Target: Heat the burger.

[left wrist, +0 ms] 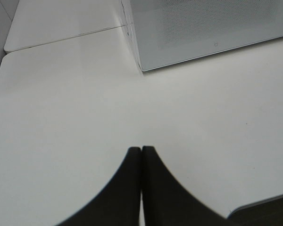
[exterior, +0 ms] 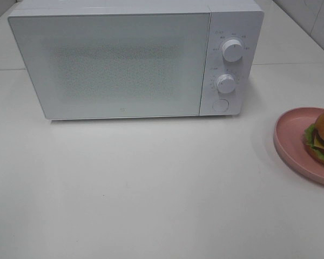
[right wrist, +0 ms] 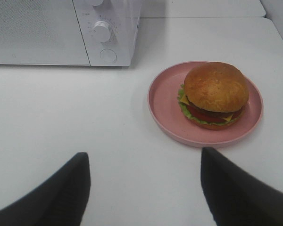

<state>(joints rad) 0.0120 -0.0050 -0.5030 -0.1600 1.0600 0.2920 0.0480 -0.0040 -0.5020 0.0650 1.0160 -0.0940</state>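
Observation:
The burger [exterior: 323, 136] [right wrist: 213, 93], golden bun over lettuce, cheese, tomato and dark patty, sits on a pink plate [exterior: 291, 141] [right wrist: 165, 106] at the table's right edge, partly cut off in the high view. A white microwave [exterior: 124, 59] [left wrist: 203, 28] [right wrist: 42, 33] stands at the back with its door closed. My right gripper [right wrist: 145, 162] is open with nothing between its fingers, hovering over the table short of the plate. My left gripper [left wrist: 141, 150] is shut, its two dark fingertips [left wrist: 132, 162] pressed together over bare table near the microwave's front corner. Neither gripper shows in the high view.
The microwave carries two round knobs [exterior: 231, 49] [exterior: 225, 83] and a round button [exterior: 221, 105] on its right panel. A white table [exterior: 140, 183] spreads in front of it. A seam between table tops [left wrist: 61, 37] runs behind the left side.

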